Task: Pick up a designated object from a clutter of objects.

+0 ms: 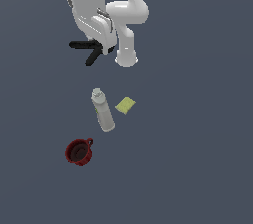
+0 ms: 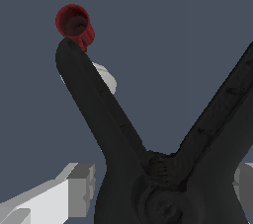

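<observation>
The black spring clamp (image 1: pixel 87 49) with forked handles sits between the fingers of my gripper (image 1: pixel 105 48), below the white arm at the top of the exterior view. In the wrist view the clamp (image 2: pixel 148 168) fills the frame, its two handles spreading away in a V. My gripper (image 2: pixel 163 186) is shut on its pivot end, with a grey finger (image 2: pixel 76 188) showing on each side. The orange-red tip is hidden. The clamp hangs clear of the other items.
A whitish-grey bottle (image 1: pixel 102 111) stands on the dark floor, also showing in the wrist view (image 2: pixel 106 77). A yellow-green flat block (image 1: pixel 125 105) lies beside it. A dark red handled cup (image 1: pixel 78 151) stands further off, also in the wrist view (image 2: pixel 74 22).
</observation>
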Available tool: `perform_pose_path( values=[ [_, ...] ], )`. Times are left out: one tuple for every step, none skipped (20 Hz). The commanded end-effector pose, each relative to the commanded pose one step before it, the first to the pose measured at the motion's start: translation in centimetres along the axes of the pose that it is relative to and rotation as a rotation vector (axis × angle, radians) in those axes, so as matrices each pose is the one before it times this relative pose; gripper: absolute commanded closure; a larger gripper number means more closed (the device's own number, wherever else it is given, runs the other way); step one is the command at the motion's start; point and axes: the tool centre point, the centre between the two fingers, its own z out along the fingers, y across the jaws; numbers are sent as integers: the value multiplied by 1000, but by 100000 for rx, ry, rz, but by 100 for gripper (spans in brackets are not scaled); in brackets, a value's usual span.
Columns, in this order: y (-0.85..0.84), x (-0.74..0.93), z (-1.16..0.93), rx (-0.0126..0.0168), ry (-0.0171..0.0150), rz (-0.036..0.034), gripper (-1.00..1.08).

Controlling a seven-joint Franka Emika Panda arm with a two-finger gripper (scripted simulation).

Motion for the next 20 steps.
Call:
perform_pose_path(
  values=[
    [1122,851,-1859,3,24,-110,108],
    [383,314,-630,0,0,0,108],
    [324,288,-586,-19,-5,-66,108],
    [326,289,-552,0,0,0,108],
    [299,275,-513,0,0,0,108],
    [243,237,-475,-19,16,-65,108],
    [248,236,-430,0,0,0,108],
    [190,191,-388,-19,19,-64,108],
    [193,187,-337,0,0,0,108],
    [165,162,-289,0,0,0,108],
    [105,115,-246,-19,24,-62,108],
    [107,114,-193,0,0,0,108],
    [79,90,-146,0,0,0,108],
    [50,67,-100,0,0,0,108],
    [22,44,-53,0,0,0,108],
    [-36,-5,-16,-20,34,-57,108],
    [-34,-2,38,0,0,0,108],
    [-58,-24,80,0,0,0,108],
    [-44,-24,64,0,0,0,108],
    [-16,-9,23,0,0,0,108]
  ],
)
